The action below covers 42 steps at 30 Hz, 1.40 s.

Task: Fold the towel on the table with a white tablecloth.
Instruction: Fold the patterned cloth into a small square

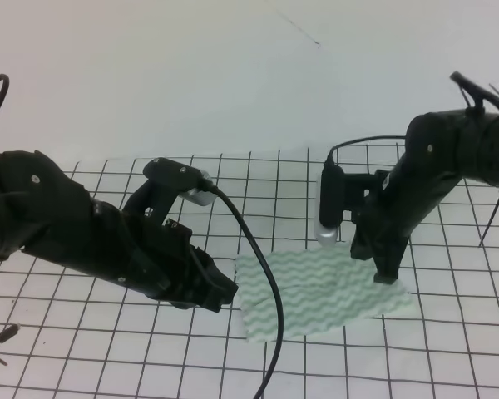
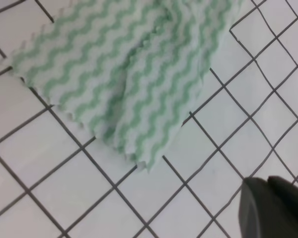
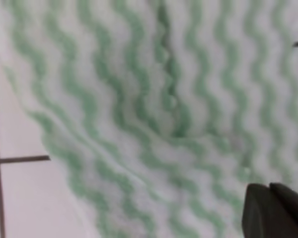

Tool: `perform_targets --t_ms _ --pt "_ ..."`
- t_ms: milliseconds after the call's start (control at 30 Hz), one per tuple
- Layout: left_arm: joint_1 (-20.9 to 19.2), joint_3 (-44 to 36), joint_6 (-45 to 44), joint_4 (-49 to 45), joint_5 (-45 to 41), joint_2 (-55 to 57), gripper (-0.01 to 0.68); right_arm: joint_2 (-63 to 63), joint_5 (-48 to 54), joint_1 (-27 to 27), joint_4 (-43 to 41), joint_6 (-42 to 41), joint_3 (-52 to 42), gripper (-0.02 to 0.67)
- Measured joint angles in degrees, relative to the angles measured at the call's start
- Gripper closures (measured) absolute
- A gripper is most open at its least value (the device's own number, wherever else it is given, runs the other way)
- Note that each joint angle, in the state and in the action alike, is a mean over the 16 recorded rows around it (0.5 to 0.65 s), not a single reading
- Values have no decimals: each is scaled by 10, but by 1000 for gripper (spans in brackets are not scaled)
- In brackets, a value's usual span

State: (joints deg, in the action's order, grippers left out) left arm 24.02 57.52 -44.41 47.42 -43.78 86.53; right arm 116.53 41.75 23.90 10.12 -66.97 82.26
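The towel (image 1: 316,291), pale with green wavy stripes, lies mostly flat and slightly rumpled on the table's white gridded tablecloth (image 1: 449,349). My left gripper (image 1: 226,295) hovers low just off the towel's left edge, apart from it. In the left wrist view the towel (image 2: 134,74) fills the top, and the dark fingertips (image 2: 273,210) sit pressed together over bare grid. My right gripper (image 1: 386,274) points down at the towel's right edge. The right wrist view is close over the creased towel (image 3: 154,114), with its fingertips (image 3: 275,213) together, and no cloth shows between them.
A black cable (image 1: 270,332) hangs from the left arm across the towel's left part. A small dark object (image 1: 0,339) lies at the front left. A thin dark stand leg (image 1: 491,220) stands at the far right. A plain white wall rises behind the table.
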Motion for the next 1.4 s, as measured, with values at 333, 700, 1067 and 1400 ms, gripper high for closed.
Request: perform_targets --t_ms 333,700,1067,1400 --pt "0 0 0 0 -2 0 672 15 -12 2 -21 -6 0 426" --pt "0 0 -1 0 -3 0 672 33 -6 3 -31 1 0 506" --pt "0 0 -3 1 -3 0 672 8 2 2 -48 13 0 651" --pt "0 0 -2 3 -5 0 672 3 -33 1 -88 42 0 652"
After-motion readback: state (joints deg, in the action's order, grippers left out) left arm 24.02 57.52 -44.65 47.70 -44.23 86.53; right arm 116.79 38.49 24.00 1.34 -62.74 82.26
